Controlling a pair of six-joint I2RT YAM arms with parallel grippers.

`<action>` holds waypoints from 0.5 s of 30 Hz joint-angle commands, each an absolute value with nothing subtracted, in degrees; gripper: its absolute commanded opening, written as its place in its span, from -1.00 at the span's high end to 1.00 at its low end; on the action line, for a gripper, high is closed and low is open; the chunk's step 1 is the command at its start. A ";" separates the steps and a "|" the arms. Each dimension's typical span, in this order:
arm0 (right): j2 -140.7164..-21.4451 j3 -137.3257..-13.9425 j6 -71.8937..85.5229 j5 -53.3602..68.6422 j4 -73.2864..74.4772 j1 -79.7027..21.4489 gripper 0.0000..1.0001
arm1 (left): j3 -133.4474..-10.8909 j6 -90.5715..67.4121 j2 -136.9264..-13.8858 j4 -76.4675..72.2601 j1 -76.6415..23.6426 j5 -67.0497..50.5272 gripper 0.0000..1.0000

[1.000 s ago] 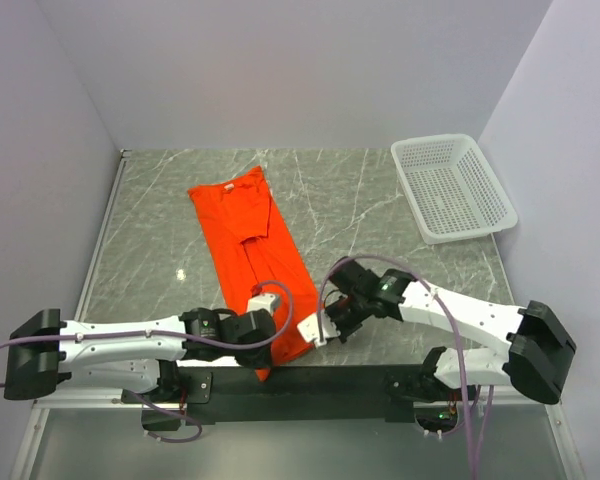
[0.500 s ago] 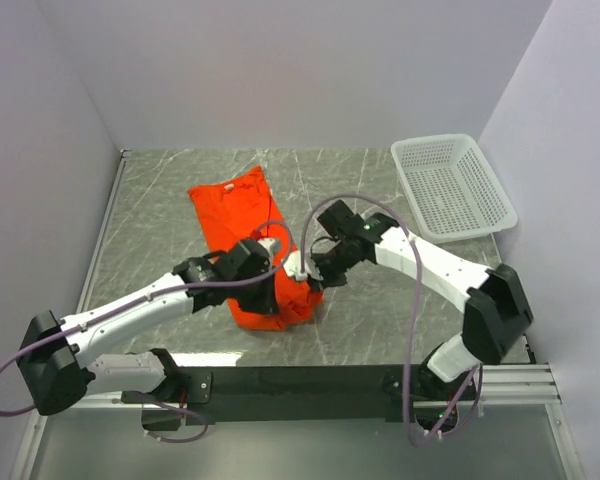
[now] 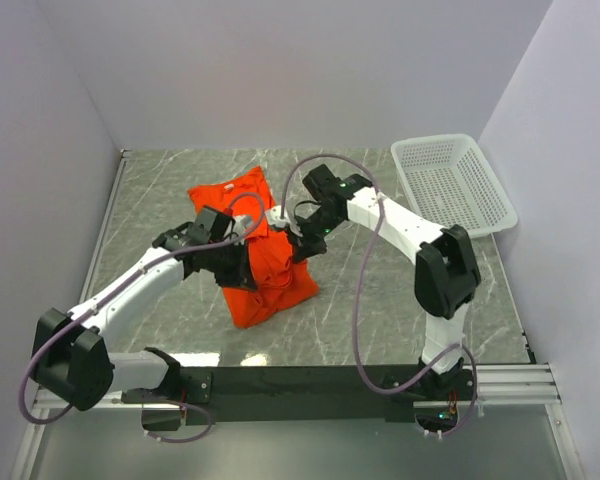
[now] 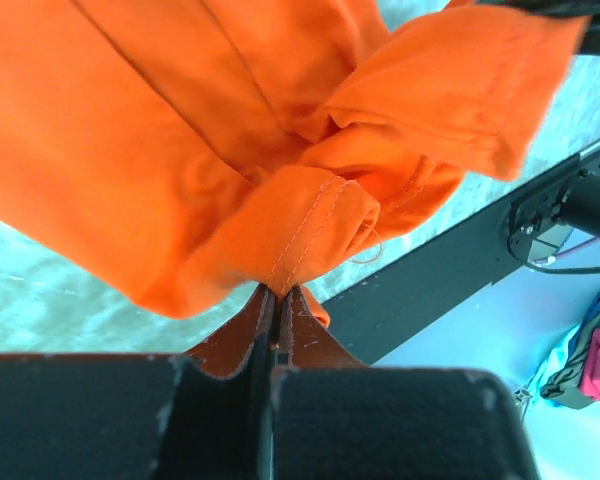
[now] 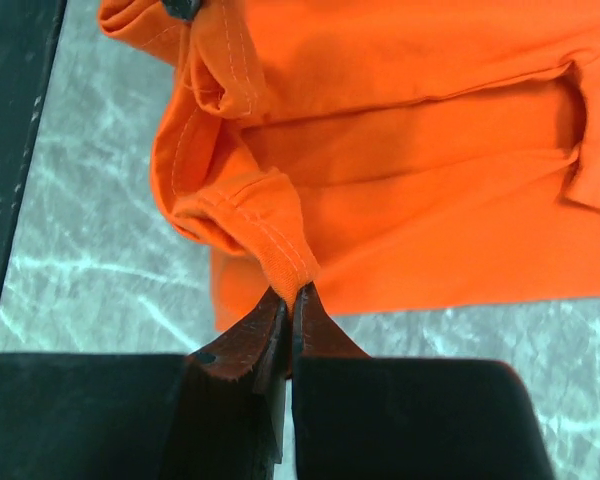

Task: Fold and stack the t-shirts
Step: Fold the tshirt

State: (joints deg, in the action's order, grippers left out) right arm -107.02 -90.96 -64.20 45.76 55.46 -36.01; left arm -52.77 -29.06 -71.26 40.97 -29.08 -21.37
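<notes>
An orange-red t-shirt (image 3: 270, 285) lies on the grey marble table, its near half lifted and doubled back over the far half. My left gripper (image 3: 246, 262) is shut on a stitched hem of the t-shirt (image 4: 130, 150), the cloth pinched at its tips (image 4: 280, 292). From the right side, my right gripper (image 3: 303, 242) is shut on another hem corner of the t-shirt (image 5: 410, 150), which bunches at that gripper's tips (image 5: 292, 292). Both grippers hang above the middle of the cloth, close together. The collar end (image 3: 230, 190) lies flat at the back.
A white mesh basket (image 3: 452, 187) stands at the back right corner. Pale walls close the table on the left, back and right. A black rail (image 3: 300, 380) runs along the near edge.
Both grippers have carried the shirt's near hem from the front edge toward the back, doubling the cloth over itself. Both arms now stretch further out.
</notes>
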 commanded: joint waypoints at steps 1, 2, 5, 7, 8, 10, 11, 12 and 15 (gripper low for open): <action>-111.78 -96.76 -60.39 48.34 57.39 -35.86 1.00 | -57.64 -23.04 -73.12 42.01 -24.81 -25.05 0.99; -112.75 -98.77 -59.60 48.17 57.13 -35.95 1.00 | -58.27 -22.24 -73.82 42.36 -23.83 -25.22 0.99; -116.09 -102.46 -56.44 47.55 56.34 -35.86 1.00 | -61.68 -18.82 -77.42 44.56 -21.45 -24.53 0.99; -117.59 -103.71 -53.27 46.76 55.03 -35.69 1.00 | -63.36 -16.98 -80.23 46.22 -19.87 -23.30 0.99; -117.86 -104.49 -51.96 46.41 53.19 -35.77 1.00 | -64.67 -16.70 -81.03 46.40 -19.34 -22.77 0.99; -118.82 -105.29 -48.61 44.92 51.42 -35.51 1.00 | -65.91 -16.26 -83.05 46.67 -18.20 -21.45 0.99; -119.26 -106.51 -47.56 44.22 50.02 -35.42 1.00 | -66.09 -16.17 -83.49 46.41 -17.85 -21.18 0.99; -119.88 -107.39 -45.55 43.69 49.75 -35.33 1.00 | -66.27 -16.26 -84.28 46.41 -17.58 -20.66 0.99; -122.69 -111.52 -42.73 41.84 49.40 -34.98 1.00 | -66.45 -16.35 -85.34 45.53 -16.44 -19.95 0.99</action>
